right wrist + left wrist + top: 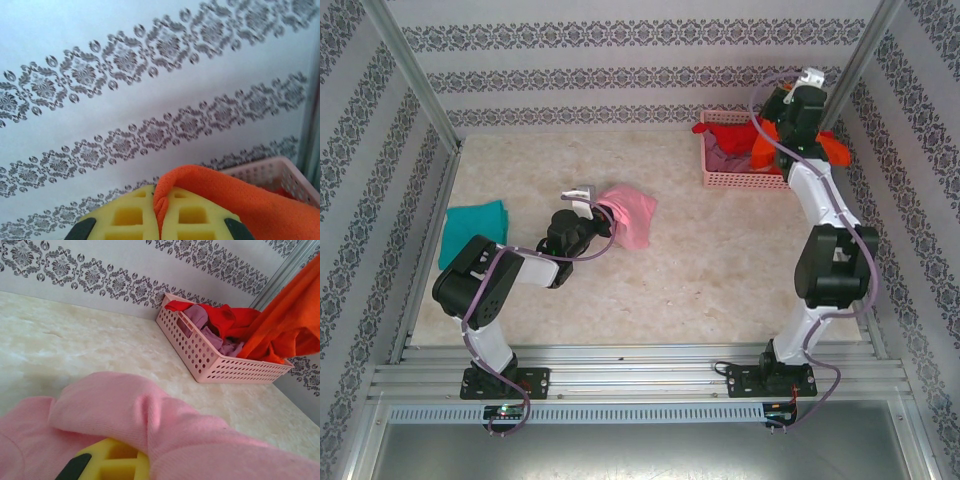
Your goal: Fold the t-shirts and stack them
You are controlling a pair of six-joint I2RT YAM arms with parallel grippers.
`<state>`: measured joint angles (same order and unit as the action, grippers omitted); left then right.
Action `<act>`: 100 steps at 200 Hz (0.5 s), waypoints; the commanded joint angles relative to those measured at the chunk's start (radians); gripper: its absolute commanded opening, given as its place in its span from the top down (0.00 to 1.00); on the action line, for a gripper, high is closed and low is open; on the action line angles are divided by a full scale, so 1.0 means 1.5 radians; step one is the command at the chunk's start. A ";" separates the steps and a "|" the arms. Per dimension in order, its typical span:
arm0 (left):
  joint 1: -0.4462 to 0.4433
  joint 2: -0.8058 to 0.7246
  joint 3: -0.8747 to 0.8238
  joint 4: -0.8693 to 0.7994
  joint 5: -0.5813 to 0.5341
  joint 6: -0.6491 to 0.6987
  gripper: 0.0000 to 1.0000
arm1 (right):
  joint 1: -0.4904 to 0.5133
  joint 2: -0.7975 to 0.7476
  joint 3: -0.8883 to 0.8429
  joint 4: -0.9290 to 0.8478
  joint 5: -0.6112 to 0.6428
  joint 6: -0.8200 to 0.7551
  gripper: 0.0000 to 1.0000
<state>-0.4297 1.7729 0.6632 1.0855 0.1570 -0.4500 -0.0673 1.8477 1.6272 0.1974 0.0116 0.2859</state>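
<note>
Right gripper [159, 220] clamps the orange t-shirt [240, 200] above the basket [740, 181] at the tabletop's far right corner, likely to pull it free; left gripper [588, 200] pinches the pink t-shirt [632, 215] mid-tabletop, probably for folding; teal t-shirt [475, 225] lies by the left edge.

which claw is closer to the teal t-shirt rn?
Left. The left claw is shut on the pink t-shirt, right of the teal t-shirt; the right claw holds the orange t-shirt over the basket, far corner.
</note>
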 commanded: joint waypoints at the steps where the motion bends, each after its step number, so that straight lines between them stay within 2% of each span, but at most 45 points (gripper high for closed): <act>1: 0.004 -0.002 0.005 0.035 0.007 0.000 1.00 | 0.006 0.061 0.101 -0.006 -0.050 -0.055 1.00; 33: 0.005 -0.008 0.007 0.025 0.011 0.004 1.00 | 0.006 0.181 0.232 -0.066 -0.057 -0.060 1.00; 69: 0.005 -0.027 -0.009 0.027 0.000 0.006 1.00 | -0.003 0.283 0.292 -0.121 -0.052 -0.002 0.96; 93: 0.005 -0.039 -0.021 0.032 -0.003 0.006 1.00 | -0.012 0.323 0.298 -0.148 -0.072 0.037 0.81; 100: 0.004 -0.042 -0.023 0.036 -0.003 0.006 1.00 | -0.016 0.333 0.303 -0.159 -0.085 0.046 0.73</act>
<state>-0.4297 1.7550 0.6460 1.0855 0.1562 -0.4496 -0.0727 2.2978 2.0335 0.0322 -0.0620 0.2893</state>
